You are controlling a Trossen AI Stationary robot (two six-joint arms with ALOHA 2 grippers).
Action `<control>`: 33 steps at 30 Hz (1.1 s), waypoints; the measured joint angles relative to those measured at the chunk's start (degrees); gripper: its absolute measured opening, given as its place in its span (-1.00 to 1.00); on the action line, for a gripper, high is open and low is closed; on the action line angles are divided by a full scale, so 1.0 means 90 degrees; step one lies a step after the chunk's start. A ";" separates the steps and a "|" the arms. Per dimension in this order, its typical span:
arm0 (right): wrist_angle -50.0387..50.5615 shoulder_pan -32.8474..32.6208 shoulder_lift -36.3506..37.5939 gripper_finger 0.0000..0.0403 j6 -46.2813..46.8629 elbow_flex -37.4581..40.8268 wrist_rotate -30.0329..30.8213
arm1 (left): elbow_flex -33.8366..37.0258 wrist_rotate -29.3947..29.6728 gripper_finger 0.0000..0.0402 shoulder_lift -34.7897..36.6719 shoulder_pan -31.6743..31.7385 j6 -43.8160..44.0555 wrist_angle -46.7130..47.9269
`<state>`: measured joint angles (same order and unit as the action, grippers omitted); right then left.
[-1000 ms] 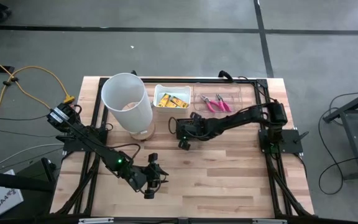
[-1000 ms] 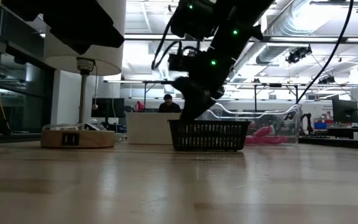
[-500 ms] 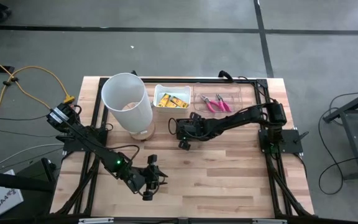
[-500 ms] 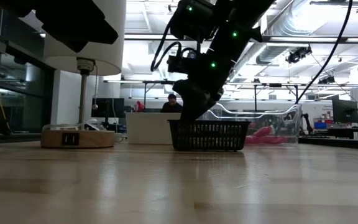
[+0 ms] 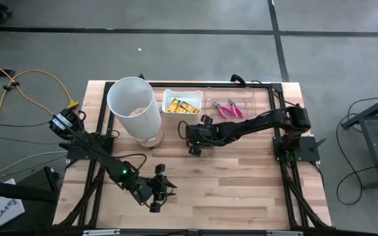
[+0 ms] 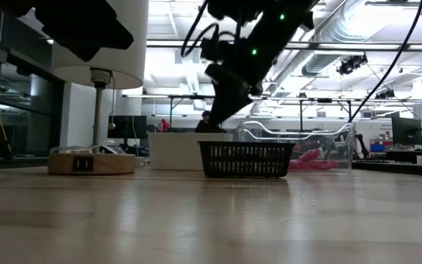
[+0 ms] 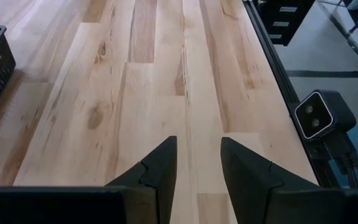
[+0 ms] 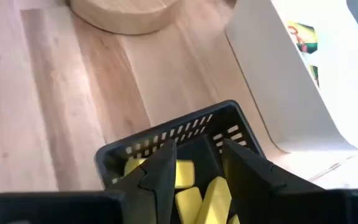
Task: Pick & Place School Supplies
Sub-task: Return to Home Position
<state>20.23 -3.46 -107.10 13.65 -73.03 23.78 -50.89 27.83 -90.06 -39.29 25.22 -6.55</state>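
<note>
The right gripper (image 8: 197,150) hangs just above a black mesh basket (image 8: 166,132) near the middle of the table (image 7: 148,74). Its 2 fingers stand apart with nothing between them. Through the gap you can see the yellow blocks (image 8: 185,173) lying inside the basket, several of them, jumbled together.

From overhead the right arm lies across the basket and hides most of it. Just behind the basket along the far edge sits a white tray (image 5: 182,92) holding flat yellow packets (image 5: 180,106). Beside that is a clear tray (image 5: 245,105) with the 2 pink-handled tools (image 5: 227,109) in it. From table height the basket stands in front of both trays and blocks part of each.

The tall white lamp (image 5: 148,124) stands on a round wooden base (image 8: 126,15) at the white tray's other side, close to the basket.

The left gripper (image 7: 197,142) waits near the table's front edge, well apart from the trays. Its fingers are parted and empty over bare wood, and a small camera (image 7: 317,118) is fixed to the frame nearby. A person (image 6: 209,123) shows far back in the room.
</note>
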 joint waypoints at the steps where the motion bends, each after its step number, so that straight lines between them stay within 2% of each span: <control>1: 0.0018 -0.0020 0.0068 -0.39 0.0000 0.0000 0.0004 | 0.0000 0.0000 -0.40 0.0000 0.0000 0.0006 0.0000; 10: 0.0310 -0.0356 0.0614 -0.39 0.0185 0.0007 -0.0053 | -0.0007 0.0002 -0.40 0.0000 -0.0154 0.0041 0.0017; 17: 0.0366 -0.0926 0.0710 -0.42 0.0631 -0.0007 -0.0882 | -0.0007 0.0005 -0.40 -0.0002 -0.0581 0.0355 0.0135; 27: 0.0701 -0.1718 0.1117 -0.44 0.0631 -0.0007 -0.1080 | -0.0007 0.0015 -0.40 0.0042 -0.1079 0.0227 0.0161; 33: 0.1019 -0.1937 0.1492 -0.45 0.0723 0.0003 -0.1422 | -0.0005 0.0124 -0.40 0.0210 -0.1117 -0.0785 0.0083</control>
<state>29.40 -20.89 -93.67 20.16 -73.01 10.98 -50.94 28.95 -88.17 -49.34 18.15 -5.80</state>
